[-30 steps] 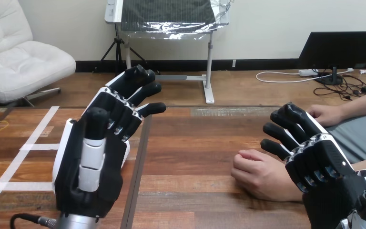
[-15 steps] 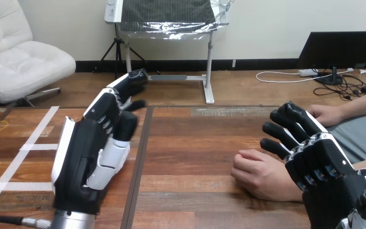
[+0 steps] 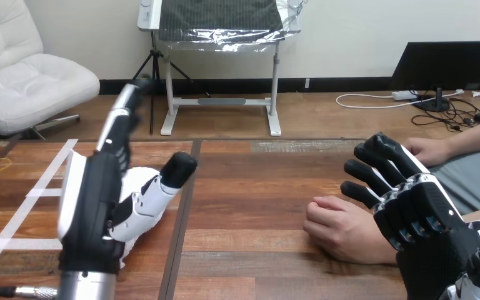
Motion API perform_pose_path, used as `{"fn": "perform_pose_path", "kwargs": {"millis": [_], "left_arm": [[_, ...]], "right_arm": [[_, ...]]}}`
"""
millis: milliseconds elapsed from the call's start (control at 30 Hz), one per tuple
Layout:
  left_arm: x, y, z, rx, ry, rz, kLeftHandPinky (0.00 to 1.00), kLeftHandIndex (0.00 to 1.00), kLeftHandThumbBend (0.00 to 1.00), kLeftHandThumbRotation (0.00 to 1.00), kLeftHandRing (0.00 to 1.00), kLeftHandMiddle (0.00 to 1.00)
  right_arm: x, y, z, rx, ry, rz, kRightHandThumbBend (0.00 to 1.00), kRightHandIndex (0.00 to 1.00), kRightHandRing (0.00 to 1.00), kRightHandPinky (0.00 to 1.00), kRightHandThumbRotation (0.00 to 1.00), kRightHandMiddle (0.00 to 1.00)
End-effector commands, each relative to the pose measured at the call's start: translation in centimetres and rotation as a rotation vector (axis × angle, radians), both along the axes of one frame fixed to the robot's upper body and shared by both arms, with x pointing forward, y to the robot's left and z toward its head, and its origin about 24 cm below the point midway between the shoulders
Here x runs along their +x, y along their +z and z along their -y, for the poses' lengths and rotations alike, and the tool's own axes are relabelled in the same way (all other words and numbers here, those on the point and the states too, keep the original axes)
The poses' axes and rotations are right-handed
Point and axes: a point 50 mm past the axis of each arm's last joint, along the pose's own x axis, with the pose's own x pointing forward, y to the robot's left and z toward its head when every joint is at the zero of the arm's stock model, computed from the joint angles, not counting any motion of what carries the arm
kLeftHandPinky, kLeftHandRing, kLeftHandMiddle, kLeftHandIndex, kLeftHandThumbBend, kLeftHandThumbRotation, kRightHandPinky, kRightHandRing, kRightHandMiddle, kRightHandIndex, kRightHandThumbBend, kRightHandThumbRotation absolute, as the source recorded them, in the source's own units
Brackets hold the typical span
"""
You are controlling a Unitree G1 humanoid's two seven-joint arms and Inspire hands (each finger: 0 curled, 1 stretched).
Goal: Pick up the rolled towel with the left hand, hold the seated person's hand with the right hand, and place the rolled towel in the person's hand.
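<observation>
Standing edge-on above the wooden table, just right of strips of white tape, the robot's left hand has its fingers straight, lined up and pointing away from the robot, with the thumb spread wide to the right and nothing clamped. The rolled towel, white and mostly hidden, lies on the table in the gap between that palm and thumb; whether they touch cannot be told. Toward the right, the person's hand lies on the wood closed in a loose fist. The right hand sits just beside and partly over it, fingers apart and gently bent, curled round nothing; contact there cannot be told either. Another hand of the person rests near the far right edge. The risks, as judged from here: a closing thumb could catch only the towel's edge and unroll it or shove it away, and a fist left closed would give the towel nowhere to land, while a firm squeeze could press the person's knuckles
</observation>
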Motion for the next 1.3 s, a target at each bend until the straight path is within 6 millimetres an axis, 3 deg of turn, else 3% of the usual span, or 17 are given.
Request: {"fn": "perform_pose_path", "kwargs": {"millis": [0,633,1267], "left_arm": [[1.2,0.9,-0.1,0.037,0.037,0.046,1.0,0.99,0.89,0.65,1.0,1.0],[2.9,0.2,-1.3,0.324,0.226,-0.078,1.0,1.0,0.93,0.43,1.0,1.0],[5.0,-1.3,-1.6,0.444,0.312,-0.191,1.0,1.0,0.97,0.41,1.0,1.0]], "right_arm": [[0.7,1.3,-0.3,0.003,0.008,0.089,0.88,0.87,0.86,0.82,1.0,0.88],[0.8,1.2,-0.4,0.003,0.008,0.09,0.88,0.87,0.86,0.82,1.0,0.88],[0.8,1.2,-0.4,0.01,0.011,0.088,0.88,0.87,0.87,0.83,1.0,0.89]]}}
